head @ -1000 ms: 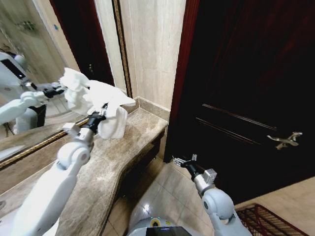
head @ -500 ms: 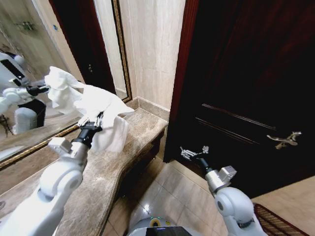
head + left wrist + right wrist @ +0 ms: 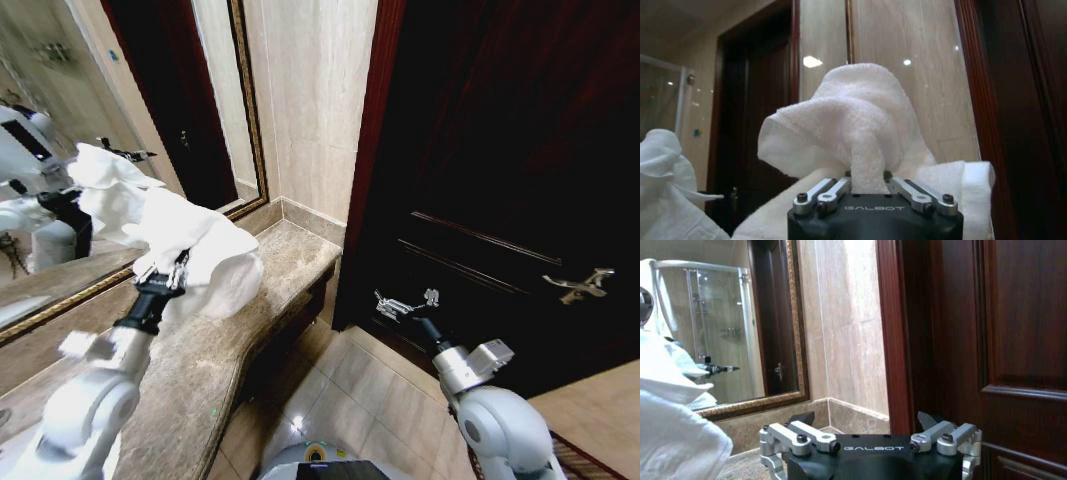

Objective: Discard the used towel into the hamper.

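The used towel (image 3: 205,255) is white and bunched, held up over the marble counter by my left gripper (image 3: 165,275). In the left wrist view the left gripper (image 3: 867,180) is shut on a fold of the towel (image 3: 853,115), which billows above the fingers. My right gripper (image 3: 405,300) hangs open in front of the dark door, low at the right, with nothing in it. The right wrist view has the right gripper (image 3: 863,420) with jaws spread wide and a part of the towel (image 3: 673,440) at the edge. The hamper is partly in view at the bottom right, behind my right arm.
A marble counter (image 3: 250,330) runs along the left under a gold-framed mirror (image 3: 60,150) that reflects the robot. A dark wooden door (image 3: 500,150) with a metal handle (image 3: 578,284) stands to the right. Beige floor tiles (image 3: 340,400) lie below.
The left arm has drawn back toward the left with the towel still in its grip. The right arm has shifted to the right and slightly up.
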### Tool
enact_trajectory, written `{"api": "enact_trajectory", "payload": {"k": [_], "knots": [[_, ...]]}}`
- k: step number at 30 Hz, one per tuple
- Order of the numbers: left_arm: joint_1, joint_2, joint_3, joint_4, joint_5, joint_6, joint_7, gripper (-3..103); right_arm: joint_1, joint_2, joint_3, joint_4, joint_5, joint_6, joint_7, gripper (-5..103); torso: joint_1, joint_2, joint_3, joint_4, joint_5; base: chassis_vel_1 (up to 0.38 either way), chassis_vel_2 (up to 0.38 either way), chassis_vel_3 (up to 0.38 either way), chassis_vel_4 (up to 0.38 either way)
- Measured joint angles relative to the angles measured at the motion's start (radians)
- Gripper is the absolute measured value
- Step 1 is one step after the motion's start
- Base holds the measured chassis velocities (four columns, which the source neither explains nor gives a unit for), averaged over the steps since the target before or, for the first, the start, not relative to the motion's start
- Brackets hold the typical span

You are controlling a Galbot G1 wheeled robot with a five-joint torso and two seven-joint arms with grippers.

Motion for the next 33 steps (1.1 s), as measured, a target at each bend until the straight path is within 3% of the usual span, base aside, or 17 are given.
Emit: {"api": "enact_trajectory", "payload": {"k": [3,6,7,9,13,18,33], "knots": [[0.032,-0.053,-0.015,-0.017,0.008,-0.010,-0.005,14,-0.002,0.001,0.002,0.004,0.007,-0.015,0.021,100,0.000,0.000,0.000,0.0001,0.0001,0.000,0.000,0.000,0.000],[0.041,-0.097,-0.004,-0.019,0.078,0.010,-0.089,14,-0.003,0.009,-0.002,0.004,0.005,-0.035,0.047,100,0.000,0.000,0.000,0.0001,-0.0001,0.000,0.000,0.000,0.000],[0.041,-0.097,-0.004,-0.019,0.078,0.010,-0.089,14,-0.003,0.009,-0.002,0.004,0.005,-0.035,0.047,100,0.000,0.000,0.000,0.0001,-0.0001,0.000,0.000,0.000,0.000],[0.020,-0.098,0.029,-0.031,0.126,0.078,-0.156,14,-0.004,0.011,-0.011,0.004,-0.008,-0.043,0.054,100,0.000,0.000,0.000,-0.0001,-0.0002,0.000,0.000,0.000,0.000],[-0.009,-0.090,0.081,-0.059,0.160,0.139,-0.198,14,0.006,0.019,-0.029,0.004,-0.032,-0.056,0.066,100,0.000,0.000,0.000,-0.0002,0.0000,0.000,0.000,0.000,0.000],[-0.027,-0.084,0.125,-0.076,0.172,0.172,-0.214,14,-0.005,0.033,-0.032,0.003,-0.049,-0.076,0.065,100,0.000,0.000,0.000,-0.0001,0.0000,0.000,0.000,0.000,0.000],[-0.040,-0.087,0.141,-0.077,0.166,0.165,-0.222,14,-0.018,0.041,-0.035,0.001,-0.060,-0.081,0.060,100,0.000,0.000,0.000,0.0001,-0.0001,0.010,-0.007,-0.010,0.006]]}}
